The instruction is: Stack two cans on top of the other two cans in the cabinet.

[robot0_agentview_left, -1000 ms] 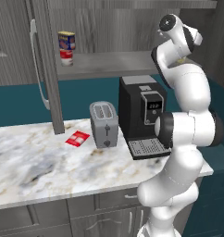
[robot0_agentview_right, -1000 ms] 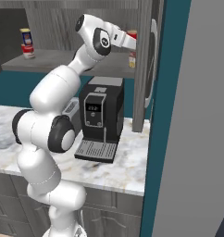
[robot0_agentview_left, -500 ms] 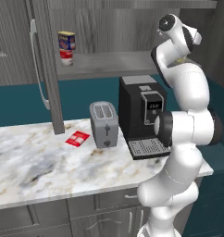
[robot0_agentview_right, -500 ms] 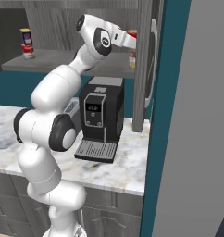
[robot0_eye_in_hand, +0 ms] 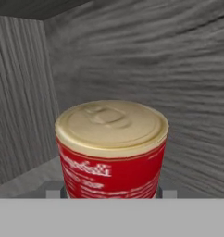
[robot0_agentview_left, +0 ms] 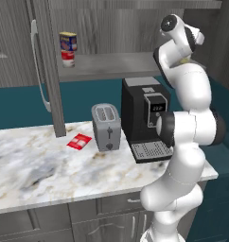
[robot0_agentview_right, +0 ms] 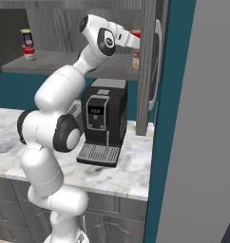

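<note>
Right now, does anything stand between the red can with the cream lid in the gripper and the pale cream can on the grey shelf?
Nothing visible does. The red can hangs in the gripper directly above the pale cream can.

A red can point(robot0_eye_in_hand: 111, 155) has a cream lid and white lettering; the cabinet point(robot0_eye_in_hand: 146, 60) is grey wood-grain.

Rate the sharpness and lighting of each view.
Hand view: soft, the red can looms large and slightly blurred, evenly lit. Left base view: crisp, faint sheen on the marble counter. Right base view: cabinet interior dim, no glare.
</note>
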### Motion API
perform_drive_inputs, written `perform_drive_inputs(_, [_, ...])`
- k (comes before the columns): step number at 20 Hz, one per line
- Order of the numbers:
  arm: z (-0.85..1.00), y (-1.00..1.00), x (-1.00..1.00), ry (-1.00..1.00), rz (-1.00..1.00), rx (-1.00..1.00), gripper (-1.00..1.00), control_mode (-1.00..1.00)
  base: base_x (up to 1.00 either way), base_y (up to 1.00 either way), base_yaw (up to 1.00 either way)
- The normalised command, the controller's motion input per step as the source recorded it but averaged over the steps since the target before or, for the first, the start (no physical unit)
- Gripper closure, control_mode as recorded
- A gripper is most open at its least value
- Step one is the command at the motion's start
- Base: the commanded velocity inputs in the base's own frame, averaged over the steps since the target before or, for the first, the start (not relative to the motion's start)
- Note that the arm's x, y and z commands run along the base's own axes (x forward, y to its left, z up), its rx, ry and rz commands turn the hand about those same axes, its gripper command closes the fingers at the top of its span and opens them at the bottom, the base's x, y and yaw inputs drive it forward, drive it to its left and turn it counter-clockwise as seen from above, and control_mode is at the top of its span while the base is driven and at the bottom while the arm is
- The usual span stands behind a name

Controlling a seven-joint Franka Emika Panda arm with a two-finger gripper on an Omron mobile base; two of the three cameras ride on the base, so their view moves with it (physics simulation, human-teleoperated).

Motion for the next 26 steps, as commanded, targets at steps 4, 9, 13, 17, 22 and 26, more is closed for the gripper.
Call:
perform_drive_inputs(4, [0.00, -0.05, 0.03, 0.00, 0.00, -0.02, 1.00, -1.00, 0.00, 0.00, 0.00])
perform_drive_inputs(9, [0.00, -0.07, 0.00, 0.03, 0.00, -0.03, 1.00, -1.00, 0.00, 0.00, 0.00])
perform_drive_inputs(13, [-0.08, -0.04, 0.00, 0.06, 0.00, -0.03, 1.00, -1.00, 0.00, 0.00, 0.00])
perform_drive_inputs(17, [-0.17, 0.00, 0.00, 0.10, 0.00, -0.01, 1.00, -1.00, 0.00, 0.00, 0.00])
perform_drive_inputs(22, [-0.16, 0.00, 0.01, 0.08, 0.00, 0.00, 1.00, -1.00, 0.00, 0.00, 0.00])
perform_drive_inputs(26, [-0.15, 0.00, 0.01, 0.04, 0.00, 0.00, 1.00, -1.00, 0.00, 0.00, 0.00])
